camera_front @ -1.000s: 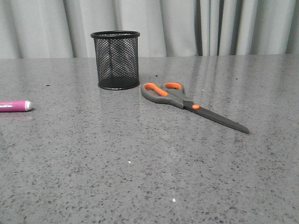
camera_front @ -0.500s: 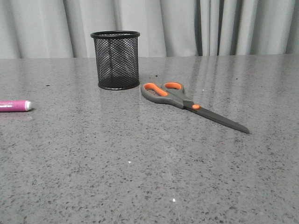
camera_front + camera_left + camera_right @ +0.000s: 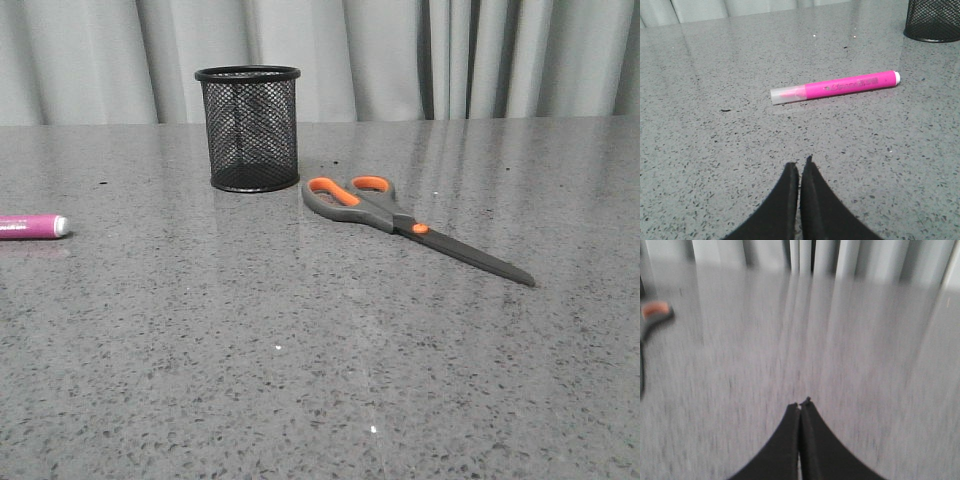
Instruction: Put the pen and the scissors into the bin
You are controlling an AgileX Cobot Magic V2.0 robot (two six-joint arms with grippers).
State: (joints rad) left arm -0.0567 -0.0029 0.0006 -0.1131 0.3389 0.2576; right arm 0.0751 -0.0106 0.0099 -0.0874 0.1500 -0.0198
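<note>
I judge the task is at its very start: nothing is in the bin yet, and neither arm holds anything. My left gripper has its jaws pressed together and empty, hovering over the table a little short of the pen, which lies flat at the far left of the scene, apart from everything else. My right gripper also has its jaws together with nothing between them, and its view is blurred, with only an orange-lined handle showing at the edge. The scissors lie flat just right of the bin, handles nearest it, blades pointing right and toward me. Next, I think, I must part the left jaws, straddle the pen's barrel, and close. I count one pen, one pair of scissors, one bin.
</note>
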